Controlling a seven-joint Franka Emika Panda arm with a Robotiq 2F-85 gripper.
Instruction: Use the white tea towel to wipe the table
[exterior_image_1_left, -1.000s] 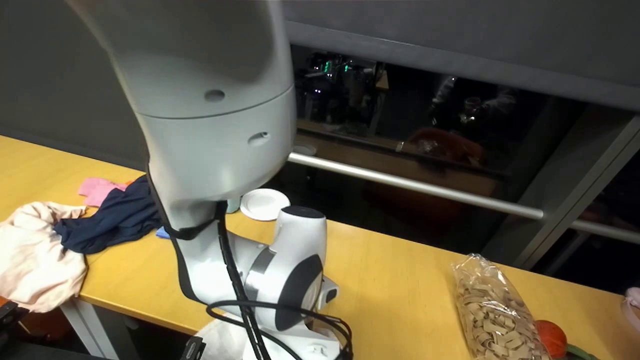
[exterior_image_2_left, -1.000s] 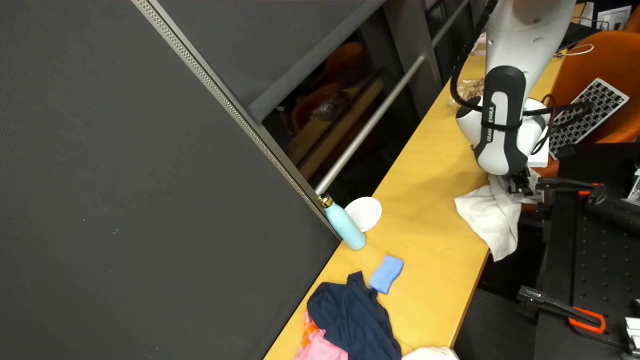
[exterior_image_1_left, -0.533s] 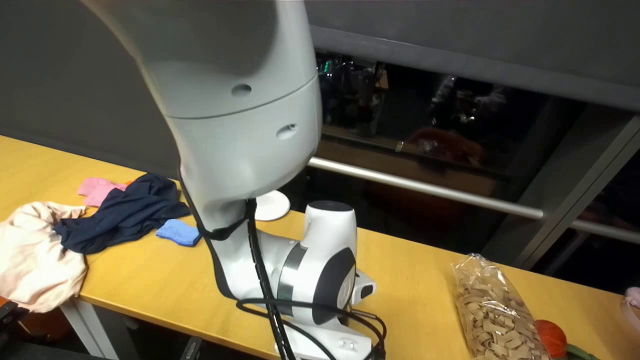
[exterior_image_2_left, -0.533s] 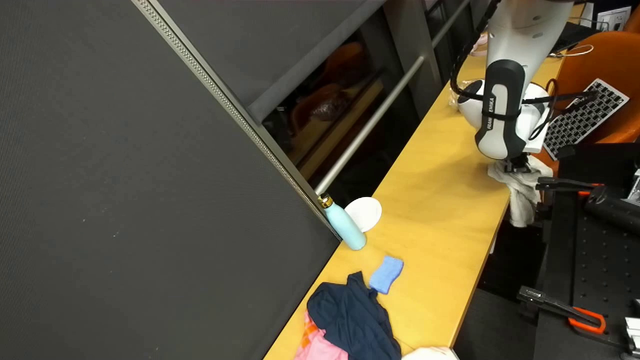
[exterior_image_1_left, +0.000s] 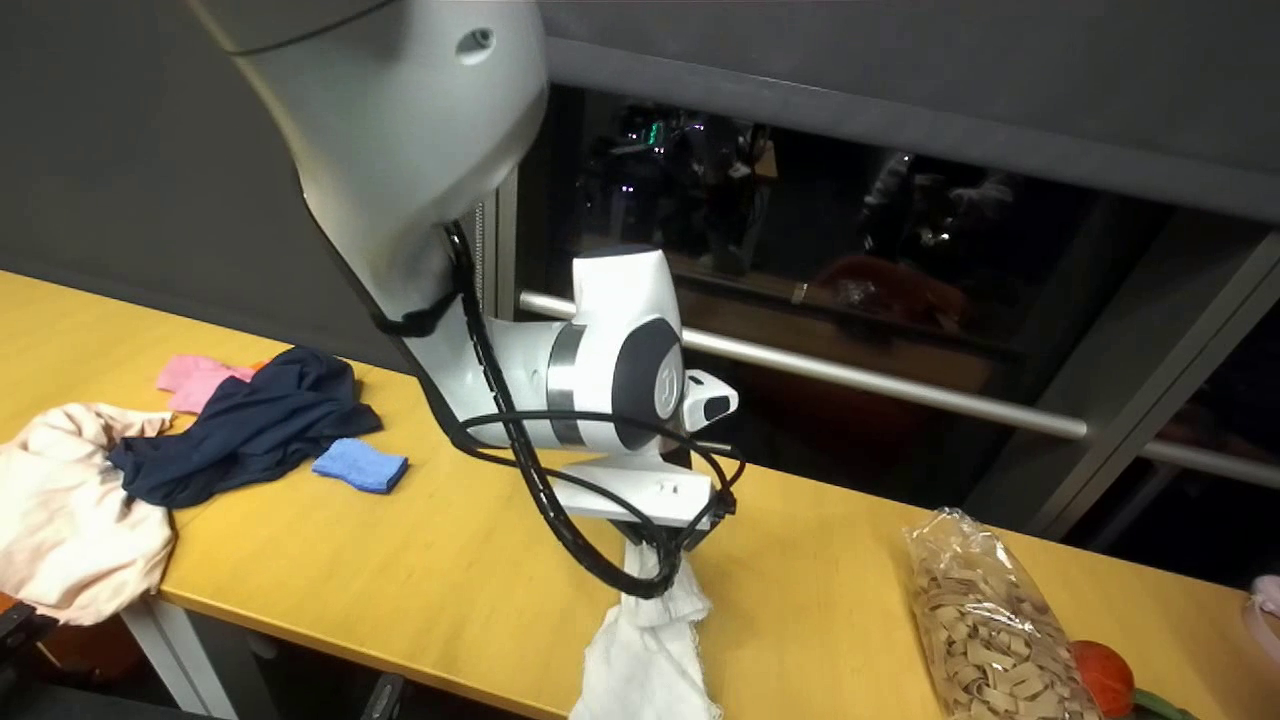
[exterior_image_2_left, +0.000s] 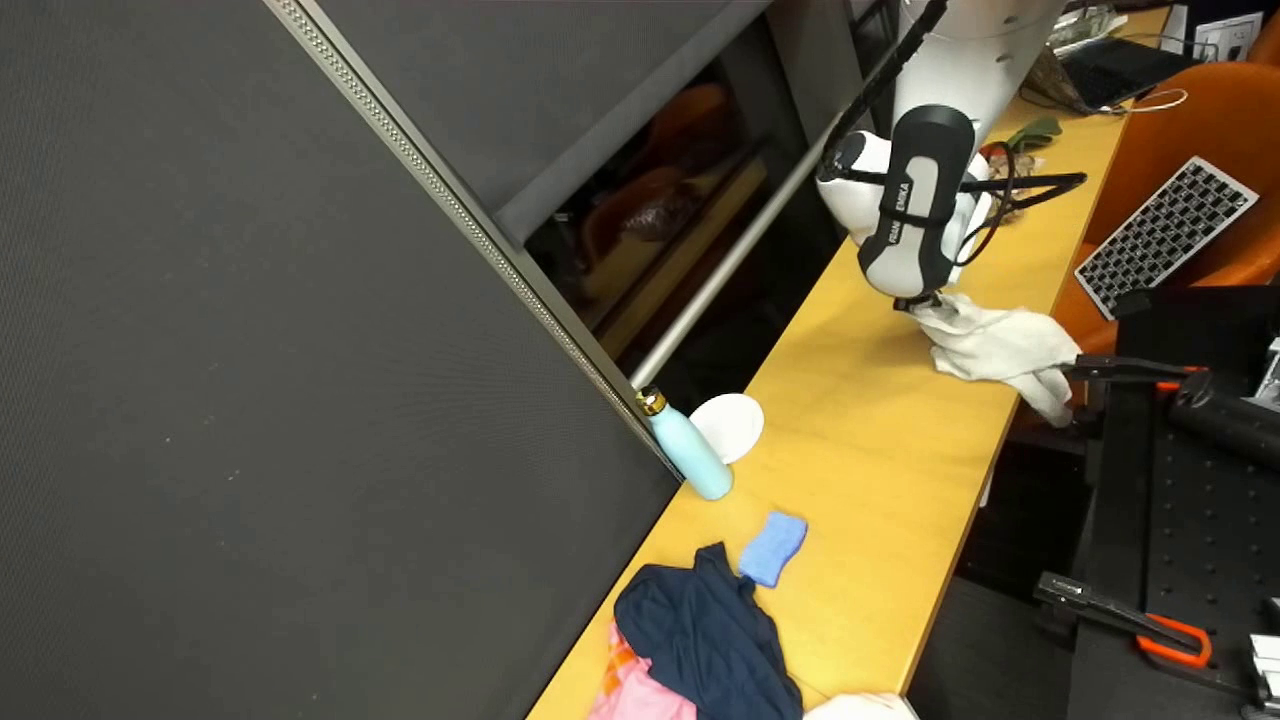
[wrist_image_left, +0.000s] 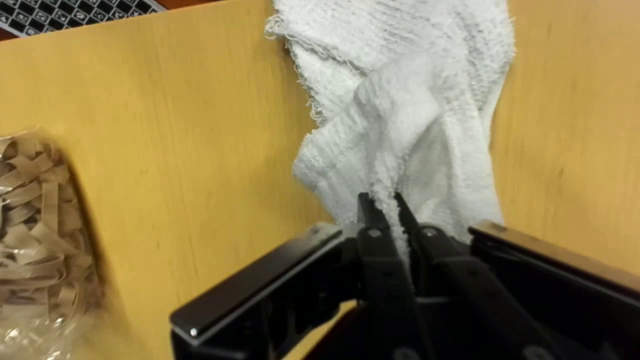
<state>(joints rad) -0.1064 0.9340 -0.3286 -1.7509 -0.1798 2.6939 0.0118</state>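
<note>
The white tea towel (wrist_image_left: 415, 90) is bunched at one end between the fingertips of my gripper (wrist_image_left: 382, 197) in the wrist view. The rest of it hangs in folds down to the yellow wooden table (wrist_image_left: 200, 125). In an exterior view the towel (exterior_image_2_left: 1000, 345) stretches from the gripper (exterior_image_2_left: 917, 302) across the table, and its far end hangs over the edge. The towel (exterior_image_1_left: 645, 655) also shows below the hand in an exterior view, where a black cable partly hides the fingers. The gripper is shut on the towel, low over the table (exterior_image_1_left: 480, 560).
A bag of pasta (exterior_image_1_left: 985, 620) and a red-orange item (exterior_image_1_left: 1103, 675) lie beside the arm. A blue sponge (exterior_image_2_left: 773, 548), dark blue cloth (exterior_image_2_left: 705, 630), bottle (exterior_image_2_left: 685, 448) and white plate (exterior_image_2_left: 728, 427) lie farther along. The window rail (exterior_image_2_left: 740, 250) runs along the back.
The gripper first shifted along the table towards the pasta bag, then rose and moved back towards the window, lifting the towel from the near edge inward over the table. The other objects stayed put.
</note>
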